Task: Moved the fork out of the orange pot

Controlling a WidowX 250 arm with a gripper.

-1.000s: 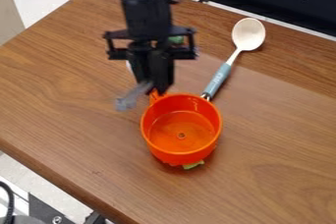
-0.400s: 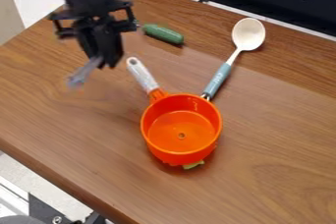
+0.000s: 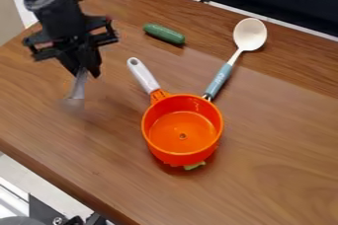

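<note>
Black and two-fingered, my end effector (image 3: 84, 73) grips the slender grey fork (image 3: 78, 88), which hangs below its fingertips, long axis pointing steeply down toward the brown wooden desk (image 3: 264, 169), clear of the round orange pot (image 3: 178, 159); lowering looks like my next move.

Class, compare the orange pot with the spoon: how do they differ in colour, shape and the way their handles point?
The pot is orange with a white grip; the spoon is cream with a blue-grey grip. The pot is deep and wide, the spoon slim. The pot's handle points away from the camera, the spoon's towards it. Both have a rounded end.
</note>
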